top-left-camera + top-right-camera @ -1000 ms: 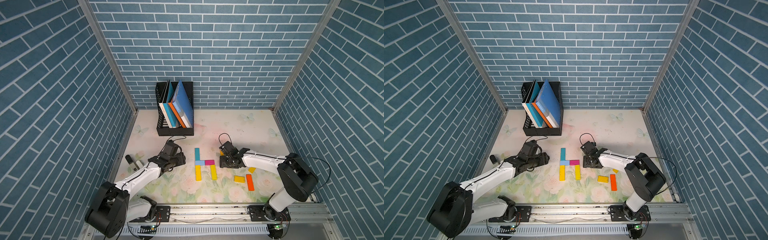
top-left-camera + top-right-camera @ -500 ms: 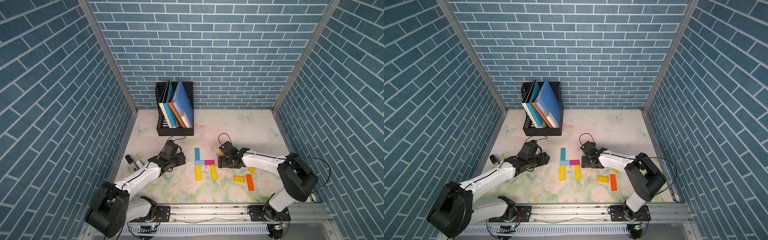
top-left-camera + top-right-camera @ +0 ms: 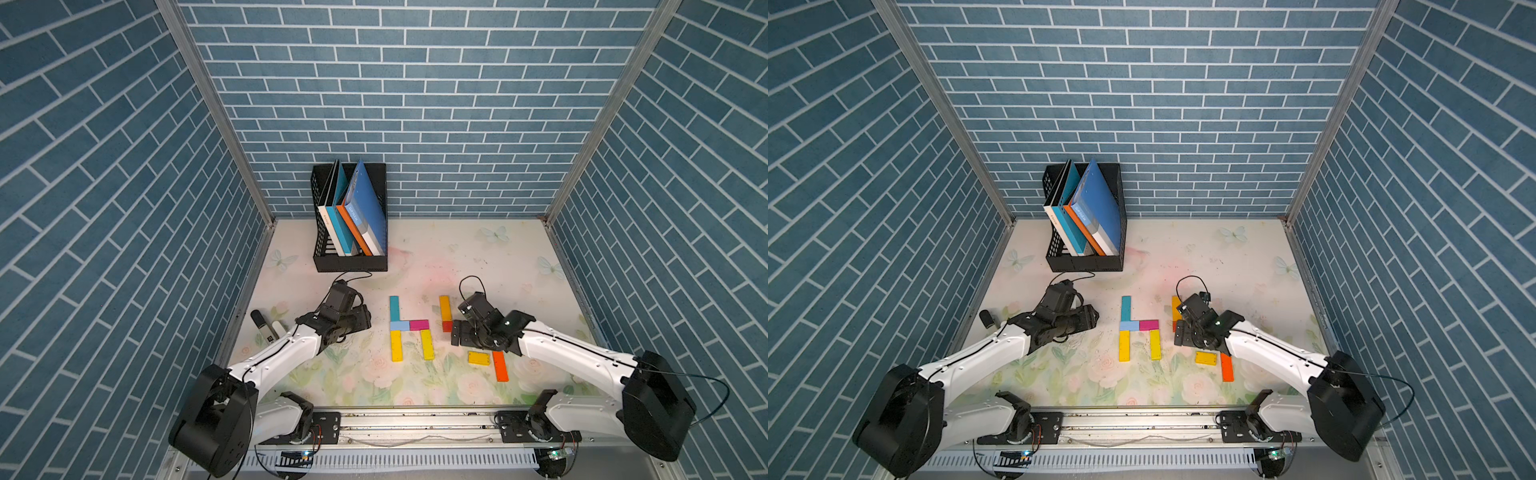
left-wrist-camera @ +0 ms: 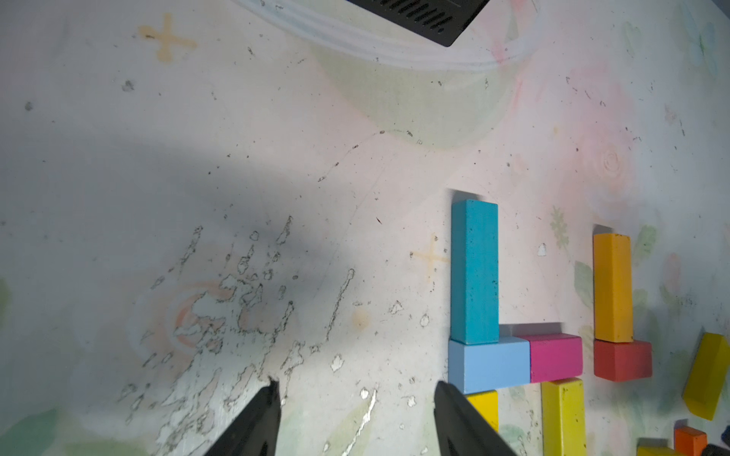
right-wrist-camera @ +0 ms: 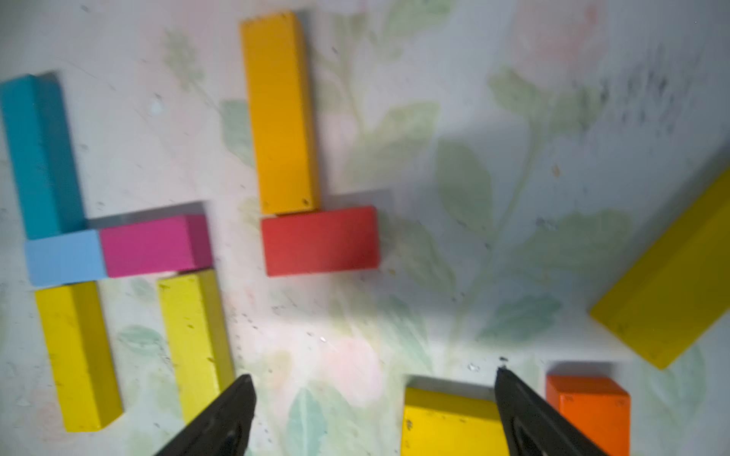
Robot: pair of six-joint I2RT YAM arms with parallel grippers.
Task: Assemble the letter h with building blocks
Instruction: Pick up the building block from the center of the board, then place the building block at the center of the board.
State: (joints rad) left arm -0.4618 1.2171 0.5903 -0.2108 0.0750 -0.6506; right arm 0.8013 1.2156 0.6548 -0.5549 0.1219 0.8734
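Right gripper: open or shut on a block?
Open: the right gripper shows fingertips wide apart in its wrist view, clamping nothing; the red block lies free ahead.

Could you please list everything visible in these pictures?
h blocks: five, teal, light blue, magenta, two yellow, mid-table.
amber bar: one, amber, right of the h.
red block: one, red, against the amber bar's near end.
loose blocks: three, two yellow, one orange, by the right arm.
rack: one, black, at the back wall.
books: several, blue, orange, white, in the rack.
pen-like items: two, black and white, by the left arm.
left end effector: one, black, open, empty.
right end effector: one, black, open, empty.
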